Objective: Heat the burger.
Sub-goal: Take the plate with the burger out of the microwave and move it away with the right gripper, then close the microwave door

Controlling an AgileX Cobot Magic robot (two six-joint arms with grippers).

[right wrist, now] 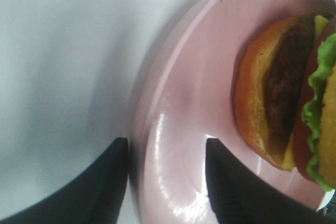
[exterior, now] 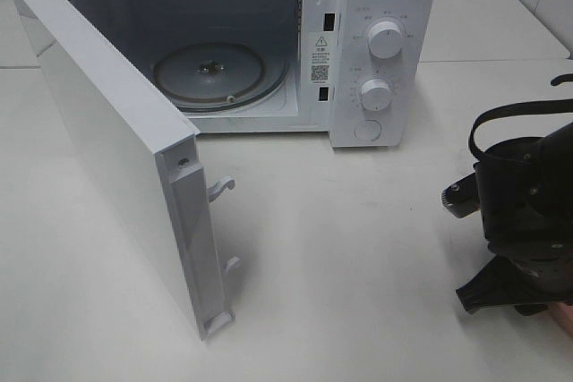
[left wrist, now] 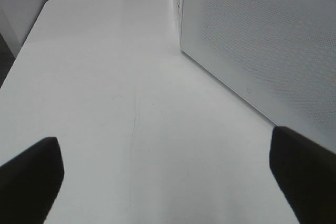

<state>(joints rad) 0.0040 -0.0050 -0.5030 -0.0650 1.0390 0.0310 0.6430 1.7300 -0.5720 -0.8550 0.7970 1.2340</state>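
White microwave (exterior: 376, 51), pink plate (right wrist: 178, 129), golden-brown burger (right wrist: 283, 98) with green lettuce (right wrist: 315, 103).

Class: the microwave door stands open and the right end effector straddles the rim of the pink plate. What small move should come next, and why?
Probably close the right end effector on the pink plate rim: its fingers sit either side of the rim, the burger rests on the plate, and the microwave stands open with a bare turntable.

Glossy smooth pink plate (right wrist: 178, 145) (plastic-looking), matt porous bun on the burger (right wrist: 283, 103), glossy white microwave (exterior: 376, 6) casing, clear glass turntable (exterior: 215, 73), smooth matt white table (exterior: 358, 266)
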